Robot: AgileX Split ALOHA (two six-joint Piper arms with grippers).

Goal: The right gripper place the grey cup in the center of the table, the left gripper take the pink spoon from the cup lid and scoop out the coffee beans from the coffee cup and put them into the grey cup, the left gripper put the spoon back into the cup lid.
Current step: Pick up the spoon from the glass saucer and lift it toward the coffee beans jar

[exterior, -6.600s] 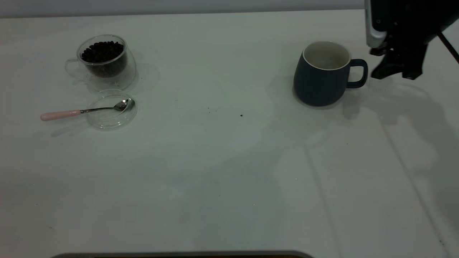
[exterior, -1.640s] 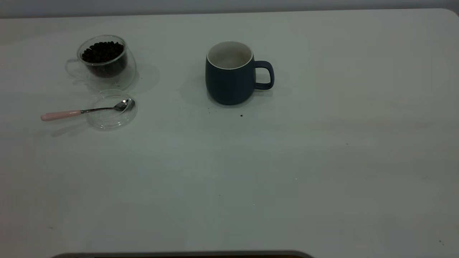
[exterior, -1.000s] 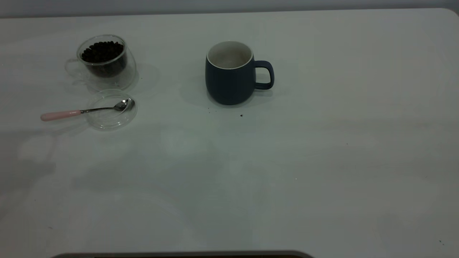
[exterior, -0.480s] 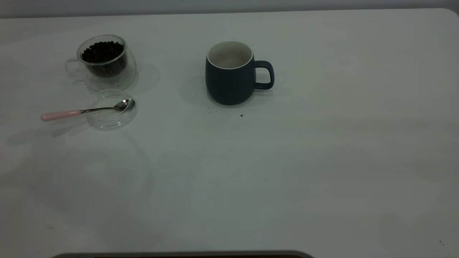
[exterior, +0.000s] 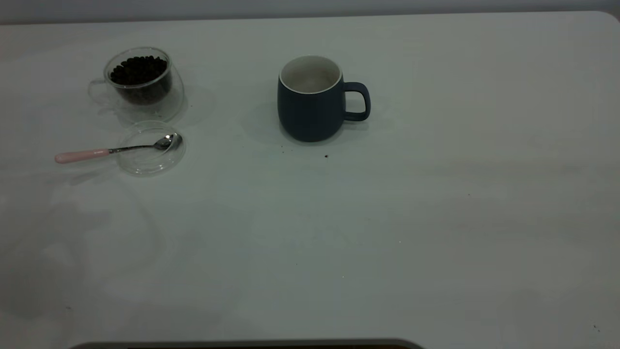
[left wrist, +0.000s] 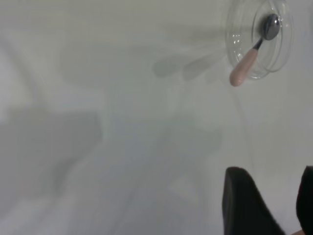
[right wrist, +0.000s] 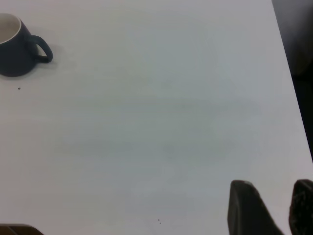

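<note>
The grey cup (exterior: pixel 311 102) stands upright near the table's centre, handle to the right, empty inside; it also shows in the right wrist view (right wrist: pixel 14 46). The glass coffee cup (exterior: pixel 140 82) with dark beans stands at the back left. In front of it lies the clear cup lid (exterior: pixel 151 154) with the pink-handled spoon (exterior: pixel 82 155) resting across it, bowl inside the lid. The left wrist view shows the spoon (left wrist: pixel 247 66) on the lid (left wrist: pixel 259 39), well ahead of my left gripper (left wrist: pixel 269 181), which is open and empty. My right gripper (right wrist: pixel 271 188) is open, empty, far from the cup.
A few dark crumbs (exterior: pixel 326 156) lie on the white table (exterior: pixel 436 218) just in front of the grey cup. The table's right edge (right wrist: pixel 288 73) shows in the right wrist view. Neither arm shows in the exterior view.
The grey cup has moved from the right side to the centre and the right arm has left the exterior view. In the last second only faint shadows at the front left shift.
</note>
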